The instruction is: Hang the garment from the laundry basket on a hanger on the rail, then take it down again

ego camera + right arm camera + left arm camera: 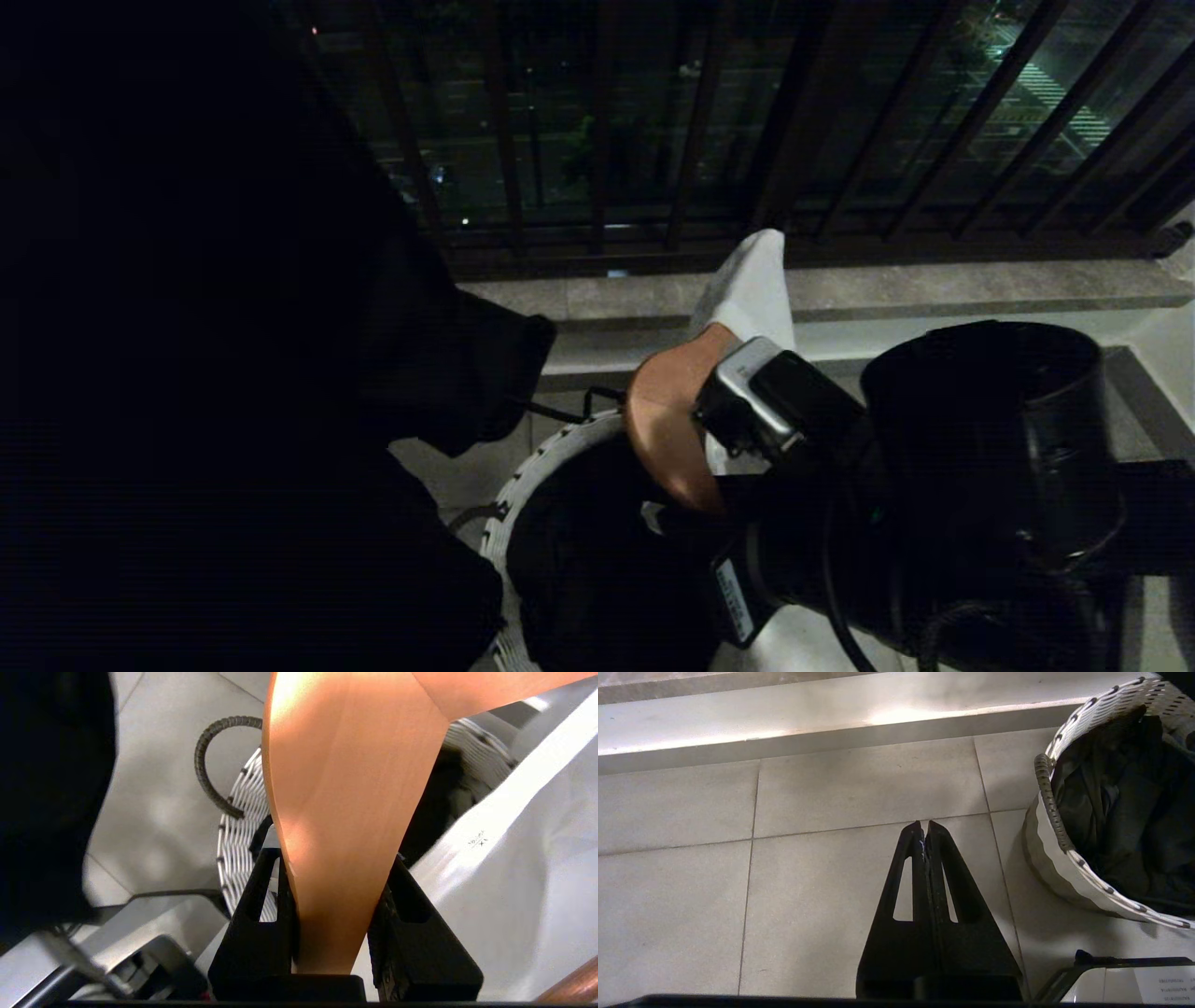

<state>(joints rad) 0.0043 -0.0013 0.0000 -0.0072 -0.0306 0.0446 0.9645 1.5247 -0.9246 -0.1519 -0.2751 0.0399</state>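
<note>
My right gripper (334, 856) is shut on the lower end of a wooden hanger (350, 788), one black finger on each side. A white garment (523, 882) hangs on that hanger (667, 420) and rises behind it as a white peak (752, 280). Just below stands the laundry basket (523, 476), with a whitish woven rim (238, 835), a dark loop handle (210, 765) and dark clothes (1120, 812) inside. My left gripper (923, 823) is shut and empty, parked low over the floor tiles beside the basket (1064, 858). The rail is out of view.
Dark brown window bars (653, 140) stand behind a stone ledge (934, 285). A low pale step (831, 723) runs along the floor. My black left arm fills the left of the head view. Part of my base frame (1111, 963) lies by the basket.
</note>
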